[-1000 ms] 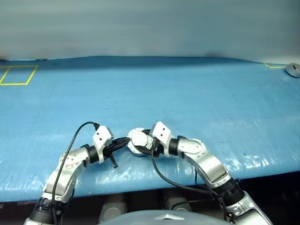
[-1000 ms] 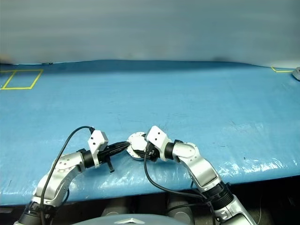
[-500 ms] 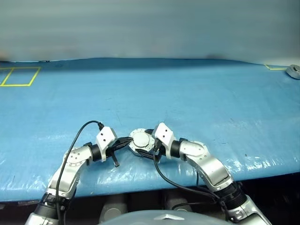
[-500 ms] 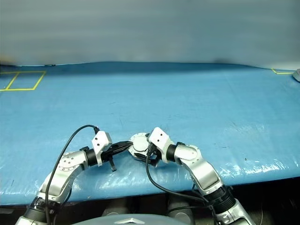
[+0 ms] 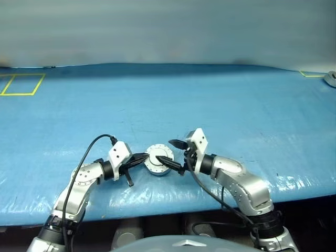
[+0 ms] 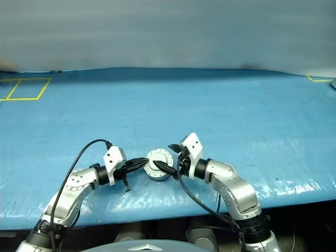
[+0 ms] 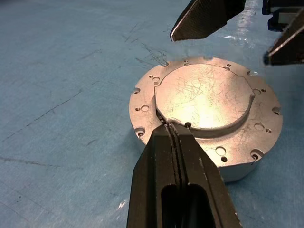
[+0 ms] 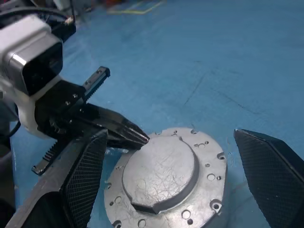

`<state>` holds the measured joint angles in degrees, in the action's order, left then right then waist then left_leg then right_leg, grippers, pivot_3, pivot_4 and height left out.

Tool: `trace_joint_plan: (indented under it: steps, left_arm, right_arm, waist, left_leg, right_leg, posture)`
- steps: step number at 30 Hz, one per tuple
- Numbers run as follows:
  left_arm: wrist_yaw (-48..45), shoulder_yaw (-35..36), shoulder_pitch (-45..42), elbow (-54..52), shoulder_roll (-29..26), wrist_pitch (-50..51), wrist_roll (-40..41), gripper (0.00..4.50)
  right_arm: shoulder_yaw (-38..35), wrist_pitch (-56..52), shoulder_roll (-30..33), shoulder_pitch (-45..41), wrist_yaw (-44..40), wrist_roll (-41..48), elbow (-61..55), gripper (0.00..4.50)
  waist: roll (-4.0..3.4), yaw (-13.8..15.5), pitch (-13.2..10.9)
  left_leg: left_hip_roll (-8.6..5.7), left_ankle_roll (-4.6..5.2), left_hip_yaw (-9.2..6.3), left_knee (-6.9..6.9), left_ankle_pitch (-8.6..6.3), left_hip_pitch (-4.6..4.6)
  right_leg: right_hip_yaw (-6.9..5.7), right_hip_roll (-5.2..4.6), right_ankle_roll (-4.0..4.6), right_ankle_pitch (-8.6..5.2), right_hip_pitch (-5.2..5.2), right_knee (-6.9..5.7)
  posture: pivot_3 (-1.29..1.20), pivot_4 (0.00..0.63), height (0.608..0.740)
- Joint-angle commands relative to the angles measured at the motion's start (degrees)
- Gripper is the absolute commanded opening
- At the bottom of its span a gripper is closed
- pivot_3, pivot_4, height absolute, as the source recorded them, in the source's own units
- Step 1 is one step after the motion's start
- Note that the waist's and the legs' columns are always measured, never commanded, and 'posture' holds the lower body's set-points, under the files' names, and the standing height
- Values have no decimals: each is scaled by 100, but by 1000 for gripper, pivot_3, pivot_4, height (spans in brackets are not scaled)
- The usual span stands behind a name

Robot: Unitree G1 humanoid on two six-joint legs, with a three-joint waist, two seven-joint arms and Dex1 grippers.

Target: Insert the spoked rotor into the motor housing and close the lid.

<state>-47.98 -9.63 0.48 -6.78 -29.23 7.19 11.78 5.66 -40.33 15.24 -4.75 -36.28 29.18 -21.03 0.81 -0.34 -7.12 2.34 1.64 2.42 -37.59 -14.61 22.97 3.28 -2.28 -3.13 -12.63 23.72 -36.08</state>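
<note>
Left hand point(image 7: 178, 130): fingers pressed together, holding nothing, tips resting on the lid's flange at the edge of its raised middle circle; it reaches in from the lid's 9 o'clock in the head view.

Right hand point(image 5: 170, 153): fingers spread wide, empty, hovering at the lid's 3 o'clock, one finger above the disc's near edge, the other off its far side; neither looks to be touching.

Lid point(image 7: 204, 107): round silver-grey disc, plain face up, scratched raised centre, small holes around the flange. It sits level on the motor housing point(image 7: 237, 171), of which a pale side wall shows under the flange. Rotor: presumably inside, hidden.

Tabletop point(image 5: 210, 100): blue sheet, wrinkled at the near edge; the assembly stands close to that edge, centred between the arms. Yellow taped square point(image 5: 21, 84) at far 10 o'clock.

Step in hand, by judgement: seating the lid. Done well, the left tips keep light downward pressure near the centre so the disc does not tip, while the right hand stays clear of the rim.
</note>
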Motion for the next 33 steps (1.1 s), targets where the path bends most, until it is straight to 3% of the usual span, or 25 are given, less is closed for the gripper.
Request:
trace_joint_plan:
  steps: [1,3,8,17,33]
  left_arm:
    - [-18,-220,17,26,2,225,-139,0]
    - [-31,-237,5,7,-5,249,-151,0]
    - [-39,-260,-3,-49,4,308,-157,0]
    - [-60,-227,-22,-40,-24,350,-154,0]
    - [-77,-221,-6,-14,-32,320,-181,0]
  right_arm:
    - [-932,-789,-234,174,327,1241,-68,4474]
    - [-1487,-1509,-423,239,549,2214,228,4474]
    - [-1790,-2390,-422,406,1090,2733,639,4474]
    - [-1363,-2683,-455,717,1285,2608,806,4474]
    - [-842,-2295,-757,481,1176,2452,844,4474]
  waist:
    - [1,3,-1]
    - [-3,-7,-3]
    - [-11,-17,-8]
    - [-12,-32,-7]
    - [-13,-40,-7]
  left_leg:
    - [-1,3,-1,0,-2,0]
    - [-2,7,-1,1,-4,2]
    - [-4,8,-2,5,-5,3]
    - [-8,9,-8,6,-5,11]
    - [-7,8,-20,6,-5,11]
  right_leg:
    - [-1,-1,0,0,-2,4]
    - [-2,-5,1,1,-3,7]
    - [-1,-9,2,2,-1,7]
    - [-6,-7,-22,-13,1,10]
    - [-13,-8,-31,-18,-1,11]
  posture:
    - [0,150,740]
    - [0,150,740]
    - [0,150,740]
    - [0,150,740]
    - [0,150,740]
